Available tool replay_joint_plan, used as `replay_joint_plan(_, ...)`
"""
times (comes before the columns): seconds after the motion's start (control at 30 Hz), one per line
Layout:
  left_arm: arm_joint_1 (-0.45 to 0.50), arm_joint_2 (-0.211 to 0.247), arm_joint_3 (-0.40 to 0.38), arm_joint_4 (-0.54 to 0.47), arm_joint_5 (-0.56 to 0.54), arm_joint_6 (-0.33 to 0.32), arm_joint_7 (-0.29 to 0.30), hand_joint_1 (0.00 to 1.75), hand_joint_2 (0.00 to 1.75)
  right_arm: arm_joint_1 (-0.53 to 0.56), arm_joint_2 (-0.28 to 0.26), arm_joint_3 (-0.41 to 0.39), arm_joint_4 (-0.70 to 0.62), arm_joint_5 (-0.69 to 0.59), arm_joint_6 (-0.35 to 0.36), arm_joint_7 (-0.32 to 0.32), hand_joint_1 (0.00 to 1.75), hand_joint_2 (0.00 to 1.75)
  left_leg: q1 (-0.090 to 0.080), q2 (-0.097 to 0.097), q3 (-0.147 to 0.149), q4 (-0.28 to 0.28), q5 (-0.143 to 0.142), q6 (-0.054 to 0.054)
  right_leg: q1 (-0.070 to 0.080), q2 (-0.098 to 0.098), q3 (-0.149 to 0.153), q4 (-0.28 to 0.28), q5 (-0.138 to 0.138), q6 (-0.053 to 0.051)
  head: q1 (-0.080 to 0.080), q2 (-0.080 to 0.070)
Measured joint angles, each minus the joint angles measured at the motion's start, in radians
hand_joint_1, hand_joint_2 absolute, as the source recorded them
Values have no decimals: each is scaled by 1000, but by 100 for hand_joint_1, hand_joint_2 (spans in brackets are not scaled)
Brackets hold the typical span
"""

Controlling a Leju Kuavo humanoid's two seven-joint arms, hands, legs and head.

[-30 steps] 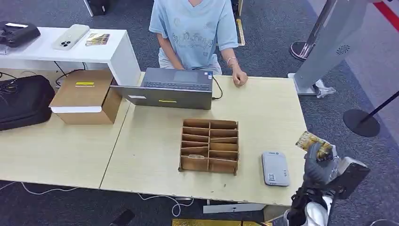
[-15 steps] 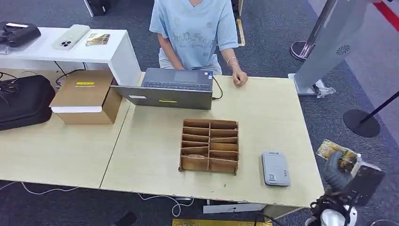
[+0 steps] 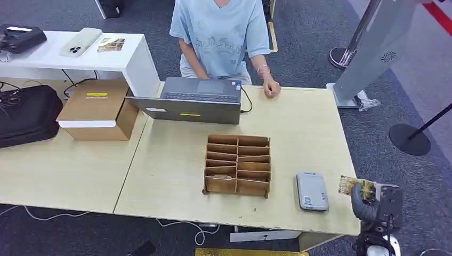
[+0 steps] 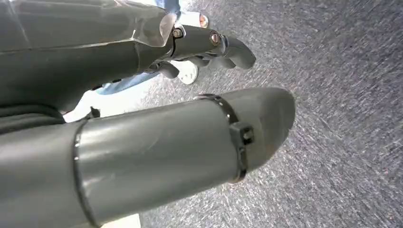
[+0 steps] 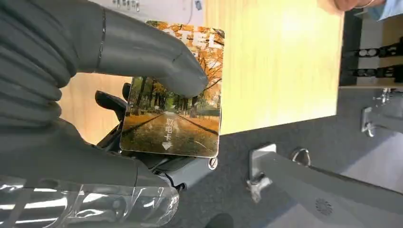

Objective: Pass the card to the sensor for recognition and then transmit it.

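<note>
Card (image 5: 173,118) with autumn trees sits pinched in the right robot hand (image 3: 364,201), just beside the grey sensor (image 3: 312,191) on the counter (image 3: 176,176); left robot hand (image 4: 209,45) grips nothing, fingers apart.

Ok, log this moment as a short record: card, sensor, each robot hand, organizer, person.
card: autumn-tree picture card, gripped under the thumb of the right robot hand
card position: off the table's right edge, beside the sensor, not over it
sensor: grey reader flat on the table
left robot hand: above carpet, holding nothing
organizer: brown divided box left of the sensor
person: seated at the laptop
</note>
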Motion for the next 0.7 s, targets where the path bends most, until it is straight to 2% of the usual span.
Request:
replay_joint_plan(0.33, -2, -2, -2, 0, -22, -3, -22, 0, 0, -25, -26, -34, 111, -106, 19, -16, 175, 175, 0, 0, 0, 0, 0, 0, 0, 0, 0, 0, 0, 0, 0, 0)
replay_joint_plan(0.7, -2, -4, -13, 0, -49, -6, -38, 0, 0, -41, -27, -46, 172, -124, -11, -35, 175, 175, 0, 0, 0, 0, 0, 0, 0, 0, 0, 0, 0, 0, 0, 0)
